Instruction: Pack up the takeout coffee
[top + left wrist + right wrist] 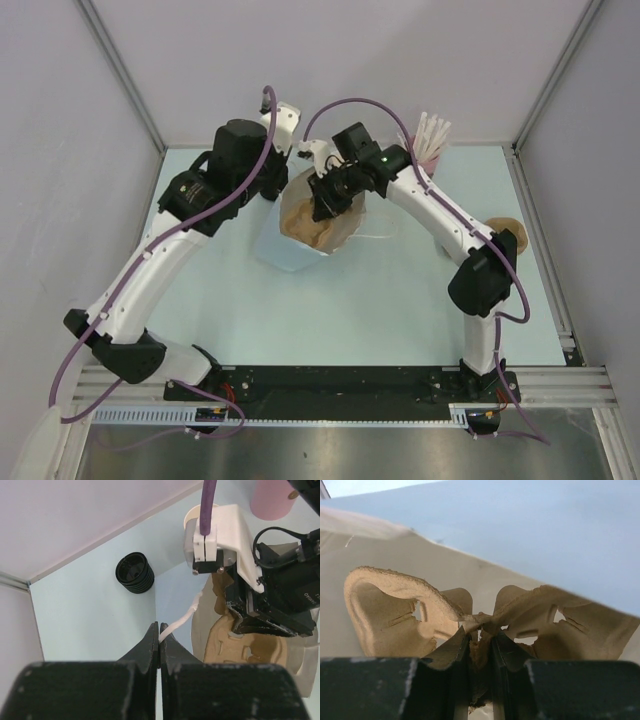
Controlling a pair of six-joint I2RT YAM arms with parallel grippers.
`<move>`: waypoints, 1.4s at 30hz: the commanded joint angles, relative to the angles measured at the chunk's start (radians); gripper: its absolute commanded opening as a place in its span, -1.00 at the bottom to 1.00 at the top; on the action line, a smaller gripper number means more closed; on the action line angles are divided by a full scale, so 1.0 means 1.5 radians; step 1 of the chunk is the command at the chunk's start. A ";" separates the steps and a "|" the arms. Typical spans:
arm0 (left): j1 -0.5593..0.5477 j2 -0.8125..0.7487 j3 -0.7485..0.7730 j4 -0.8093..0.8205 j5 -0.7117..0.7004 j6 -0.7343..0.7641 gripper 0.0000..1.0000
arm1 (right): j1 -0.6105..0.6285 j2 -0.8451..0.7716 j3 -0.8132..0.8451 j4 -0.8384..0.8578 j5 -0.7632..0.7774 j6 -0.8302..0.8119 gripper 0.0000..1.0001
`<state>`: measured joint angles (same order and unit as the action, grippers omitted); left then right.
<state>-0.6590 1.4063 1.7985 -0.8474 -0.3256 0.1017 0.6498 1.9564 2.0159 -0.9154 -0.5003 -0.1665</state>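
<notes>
Carrier (395, 605) loading: right gripper (479, 636) pinches its centre at the bag (282, 252) mouth; left gripper (159, 630) pinches the handle (182, 617). Next probably: lower, release.

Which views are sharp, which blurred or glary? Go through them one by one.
Top view: even light, all sharp, glare only on the metal strip at the near edge. Left wrist view: the left gripper, shut on the bag handle, is dark and soft; the black lids are crisp. Right wrist view: the right gripper is blurred; the cardboard tray it pinches is sharper.
</notes>
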 commanded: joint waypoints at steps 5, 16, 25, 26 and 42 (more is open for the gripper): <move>-0.004 -0.031 -0.022 0.016 0.015 0.026 -1.00 | 0.017 -0.033 -0.043 0.059 0.030 -0.044 -0.58; -0.003 -0.064 0.014 -0.057 0.233 0.013 -1.00 | 0.088 -0.219 -0.160 0.100 0.044 -0.060 -0.56; -0.001 -0.052 0.062 -0.087 0.337 -0.013 -1.00 | 0.121 -0.301 -0.250 0.136 0.088 -0.051 -0.56; 0.011 -0.047 0.062 -0.083 0.335 -0.017 -1.00 | 0.121 -0.297 -0.254 0.143 0.094 -0.053 -0.56; 0.167 0.001 0.013 -0.024 0.369 -0.053 -0.93 | 0.074 -0.164 -0.155 0.092 0.078 -0.053 -0.56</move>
<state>-0.4526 1.3994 1.8309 -0.9474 0.2661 0.0475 0.7773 1.6829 1.6951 -0.7547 -0.3527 -0.2333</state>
